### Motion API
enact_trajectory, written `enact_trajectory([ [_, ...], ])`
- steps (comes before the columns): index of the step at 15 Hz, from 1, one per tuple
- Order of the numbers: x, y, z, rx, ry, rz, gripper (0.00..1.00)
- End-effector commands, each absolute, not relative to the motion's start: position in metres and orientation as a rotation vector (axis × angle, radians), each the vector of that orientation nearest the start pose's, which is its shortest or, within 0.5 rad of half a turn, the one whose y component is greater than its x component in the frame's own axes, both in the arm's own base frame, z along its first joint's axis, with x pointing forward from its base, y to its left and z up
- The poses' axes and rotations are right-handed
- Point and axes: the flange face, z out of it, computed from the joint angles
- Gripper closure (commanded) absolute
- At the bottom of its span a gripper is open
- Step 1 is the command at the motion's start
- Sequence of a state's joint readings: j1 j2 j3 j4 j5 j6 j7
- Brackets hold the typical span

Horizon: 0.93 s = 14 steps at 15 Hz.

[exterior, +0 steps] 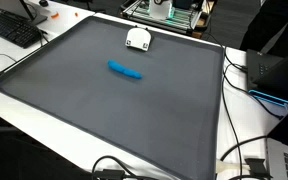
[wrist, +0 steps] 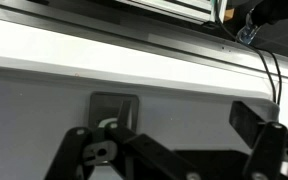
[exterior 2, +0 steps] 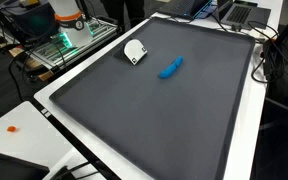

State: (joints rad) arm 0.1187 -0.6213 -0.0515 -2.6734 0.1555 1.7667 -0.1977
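A blue elongated object (exterior: 124,70) lies on the dark grey mat (exterior: 114,120) a little behind its middle; it also shows in an exterior view (exterior 2: 171,67). A small white object (exterior: 137,39) sits near the mat's far edge, also seen in an exterior view (exterior 2: 134,51). The gripper does not show in either exterior view. In the wrist view my gripper (wrist: 184,125) has its fingers wide apart with nothing between them. It faces a white surface and a metal rail (wrist: 134,35), with the white object partly hidden behind the left finger.
A keyboard (exterior: 14,28) lies beside the mat. A dark laptop (exterior: 274,75) and cables (exterior: 246,160) sit along another side. The robot's base (exterior 2: 69,20) stands on a metal frame (exterior 2: 54,50) off the mat's far edge. A small orange item (exterior 2: 12,128) lies on the white table.
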Motion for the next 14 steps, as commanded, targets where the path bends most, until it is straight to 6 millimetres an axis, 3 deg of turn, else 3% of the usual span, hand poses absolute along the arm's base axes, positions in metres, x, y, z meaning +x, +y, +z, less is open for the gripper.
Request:
enact_trajectory([
  [1, 0.315, 0.036, 0.408, -2.901, -0.330, 0.408, 0.00],
  [5, 0.315, 0.036, 0.407, -2.901, -0.330, 0.408, 0.00],
  [10, 0.351, 0.037, 0.369, -2.860, 0.110, 0.210, 0.00],
  [14, 0.369, 0.041, 0.336, -2.816, 0.422, 0.111, 0.00],
])
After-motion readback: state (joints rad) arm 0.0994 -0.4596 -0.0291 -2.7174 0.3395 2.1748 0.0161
